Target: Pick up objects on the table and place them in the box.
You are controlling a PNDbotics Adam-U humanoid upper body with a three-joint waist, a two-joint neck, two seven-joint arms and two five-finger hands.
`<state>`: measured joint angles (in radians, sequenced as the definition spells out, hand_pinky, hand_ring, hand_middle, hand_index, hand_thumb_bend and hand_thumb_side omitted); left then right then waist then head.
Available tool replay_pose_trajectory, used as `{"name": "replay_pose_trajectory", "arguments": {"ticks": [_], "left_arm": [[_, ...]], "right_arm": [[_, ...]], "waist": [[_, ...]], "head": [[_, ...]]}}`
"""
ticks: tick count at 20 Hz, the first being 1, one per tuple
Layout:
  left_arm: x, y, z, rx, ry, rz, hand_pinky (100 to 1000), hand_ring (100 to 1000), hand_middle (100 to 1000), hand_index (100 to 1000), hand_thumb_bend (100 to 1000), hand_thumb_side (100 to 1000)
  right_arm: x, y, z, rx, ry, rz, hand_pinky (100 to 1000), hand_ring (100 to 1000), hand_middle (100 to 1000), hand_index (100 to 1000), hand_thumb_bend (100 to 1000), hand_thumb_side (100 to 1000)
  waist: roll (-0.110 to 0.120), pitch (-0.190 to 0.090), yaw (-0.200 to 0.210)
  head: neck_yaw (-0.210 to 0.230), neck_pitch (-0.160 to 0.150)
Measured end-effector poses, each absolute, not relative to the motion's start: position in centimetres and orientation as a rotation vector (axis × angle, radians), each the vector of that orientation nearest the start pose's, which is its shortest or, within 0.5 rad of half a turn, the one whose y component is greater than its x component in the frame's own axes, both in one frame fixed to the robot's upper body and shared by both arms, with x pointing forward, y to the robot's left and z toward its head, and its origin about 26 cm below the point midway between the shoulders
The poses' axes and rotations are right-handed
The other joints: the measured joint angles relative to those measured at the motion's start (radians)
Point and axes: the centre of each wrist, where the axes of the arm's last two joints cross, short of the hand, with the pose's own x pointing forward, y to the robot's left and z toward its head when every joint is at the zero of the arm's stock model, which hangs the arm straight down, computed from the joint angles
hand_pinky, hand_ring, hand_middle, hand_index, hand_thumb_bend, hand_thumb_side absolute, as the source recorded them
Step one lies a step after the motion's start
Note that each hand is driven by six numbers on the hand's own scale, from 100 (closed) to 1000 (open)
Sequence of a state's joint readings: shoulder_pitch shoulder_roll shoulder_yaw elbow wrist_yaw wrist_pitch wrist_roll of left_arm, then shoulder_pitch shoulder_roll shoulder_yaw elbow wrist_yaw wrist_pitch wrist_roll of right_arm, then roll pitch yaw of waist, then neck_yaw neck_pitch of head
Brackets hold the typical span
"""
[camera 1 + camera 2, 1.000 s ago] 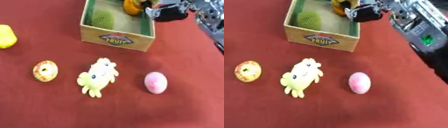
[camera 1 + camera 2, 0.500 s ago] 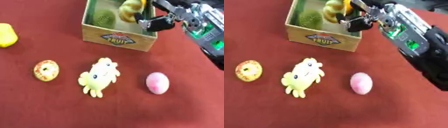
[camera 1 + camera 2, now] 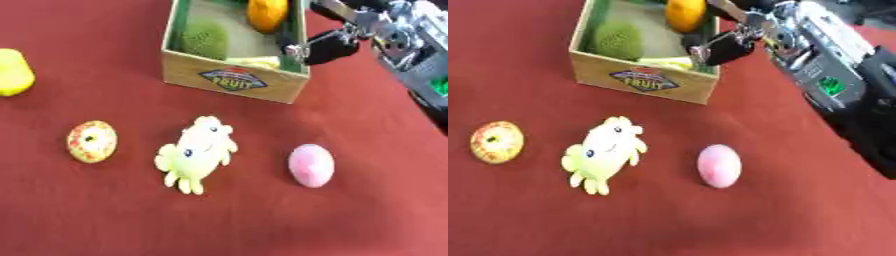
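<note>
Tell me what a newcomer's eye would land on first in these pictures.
The cardboard fruit box at the top, holding an orange fruit and a green spiky one, with the robot's right hand at its right rim. Below it, on the red table, lies a yellow plush toy.

right arm — reaches in from upper right | robot hand (image 3: 726,44) — fingers open, empty

Fruit box (image 3: 234,80) upright; pink egg (image 3: 311,165), yellow plush (image 3: 197,153) on table.
</note>
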<state>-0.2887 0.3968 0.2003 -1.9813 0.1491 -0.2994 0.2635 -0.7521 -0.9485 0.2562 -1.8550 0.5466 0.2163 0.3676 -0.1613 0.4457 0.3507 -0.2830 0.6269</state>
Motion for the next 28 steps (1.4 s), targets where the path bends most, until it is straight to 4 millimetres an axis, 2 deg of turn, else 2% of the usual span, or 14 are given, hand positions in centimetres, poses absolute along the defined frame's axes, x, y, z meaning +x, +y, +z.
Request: {"name": "replay_pose_trajectory", "arguments": {"ticks": [7, 16, 21, 28], "left_arm": [[29.3, 32.4, 21.2, 0.328, -2.589, 0.098, 929, 715, 667, 878, 100, 585], [29.2, 32.4, 21.2, 0.329, -2.581, 0.095, 927, 717, 669, 877, 100, 576], [29.2, 32.4, 21.2, 0.326, -2.580, 0.095, 927, 717, 669, 877, 100, 575], [29.2, 32.4, 21.2, 0.316, -2.579, 0.100, 928, 716, 667, 877, 100, 580]], "right_arm": [[29.9, -27.1, 33.4, -1.142, -1.795, 1.484, 830, 789, 754, 853, 121, 100], [29.8, -27.4, 29.5, -0.891, -1.754, 1.683, 828, 786, 742, 845, 100, 100], [29.7, -27.8, 27.2, -0.775, -1.721, 1.772, 827, 787, 744, 849, 100, 100], [29.3, -28.5, 24.6, -0.714, -1.629, 1.852, 834, 808, 765, 881, 100, 190]], "waist": [[0.023, -0.051, -0.056], [0.050, -0.099, -0.084], [0.054, -0.111, -0.087], [0.056, -0.100, -0.086]], "head": [[0.024, 0.040], [0.035, 0.068], [0.036, 0.077], [0.035, 0.077]]}}
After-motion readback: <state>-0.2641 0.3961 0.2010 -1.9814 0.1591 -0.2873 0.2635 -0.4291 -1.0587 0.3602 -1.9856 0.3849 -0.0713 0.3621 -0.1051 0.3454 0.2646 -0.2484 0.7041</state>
